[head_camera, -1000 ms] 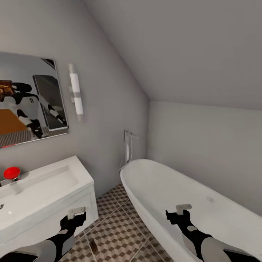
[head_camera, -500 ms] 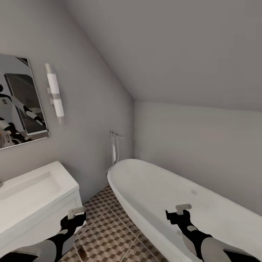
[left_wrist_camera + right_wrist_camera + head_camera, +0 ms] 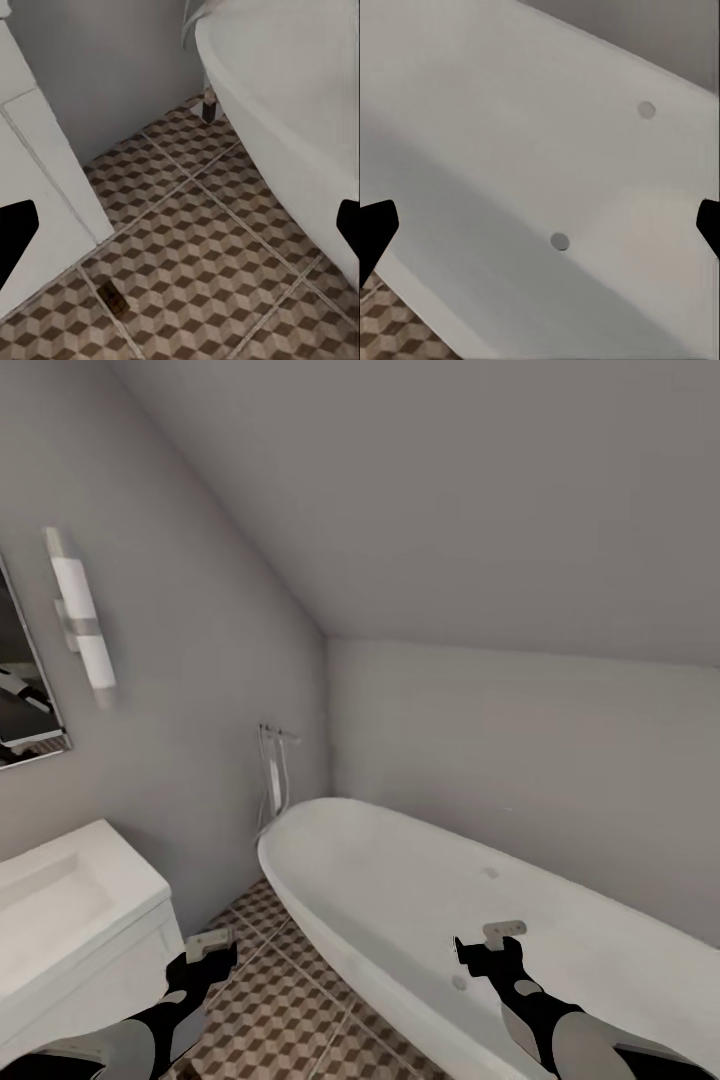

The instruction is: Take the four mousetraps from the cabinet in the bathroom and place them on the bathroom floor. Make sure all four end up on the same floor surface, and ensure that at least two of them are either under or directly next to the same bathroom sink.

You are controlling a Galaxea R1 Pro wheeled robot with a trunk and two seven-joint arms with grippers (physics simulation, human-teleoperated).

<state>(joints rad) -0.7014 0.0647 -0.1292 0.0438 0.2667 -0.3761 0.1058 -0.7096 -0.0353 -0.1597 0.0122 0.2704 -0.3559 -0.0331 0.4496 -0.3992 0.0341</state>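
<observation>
One mousetrap [image 3: 114, 298], a small dark wooden board, lies flat on the cube-patterned bathroom floor [image 3: 210, 247], close to the white vanity below the sink [image 3: 60, 890]. My left gripper [image 3: 208, 952] hangs open above the floor [image 3: 270, 1000], its black fingertips [image 3: 16, 229] wide apart with nothing between them. My right gripper [image 3: 495, 945] is open too and empty, held over the bathtub [image 3: 540, 150]. The orange-brown cabinet and the other mousetraps are out of view.
A long white bathtub [image 3: 400, 880] fills the right side under a sloping ceiling, with one dark foot [image 3: 209, 110] on the tiles. A tap pipe [image 3: 272, 770], a wall lamp [image 3: 80, 620] and a mirror edge [image 3: 20, 700] line the left wall. A strip of floor runs between vanity and tub.
The camera has turned to the right: sink, mirror and lamp have slid left in the picture, and the red object on the sink has gone out of frame. Both arms hold the same pose.
</observation>
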